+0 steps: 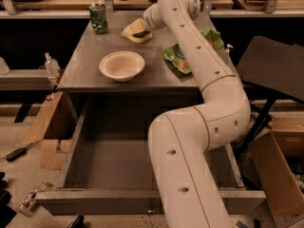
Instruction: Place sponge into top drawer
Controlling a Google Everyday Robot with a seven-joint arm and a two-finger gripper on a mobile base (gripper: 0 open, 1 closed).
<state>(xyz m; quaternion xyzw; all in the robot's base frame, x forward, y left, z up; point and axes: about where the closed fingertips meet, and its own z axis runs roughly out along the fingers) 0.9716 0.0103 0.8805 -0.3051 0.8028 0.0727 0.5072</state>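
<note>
The sponge [135,31], pale yellow with a dark green face, lies at the back of the grey table [85,65], right of the can. My gripper's pale yellow fingers are over the sponge, in plain view left of the white wrist. The arm reaches over the table from the front right. The top drawer [114,198] is pulled wide open below the table's front edge. What shows of its inside is bare, and the arm hides its right part. A small knob [151,211] shows at its front.
A cream bowl [122,65] sits mid-table. A green can [99,17] stands at the back left. A green snack bag [179,57] lies right of the bowl, partly behind the arm. Cardboard boxes [50,132] [280,175] flank the drawer. A black chair [275,65] stands to the right.
</note>
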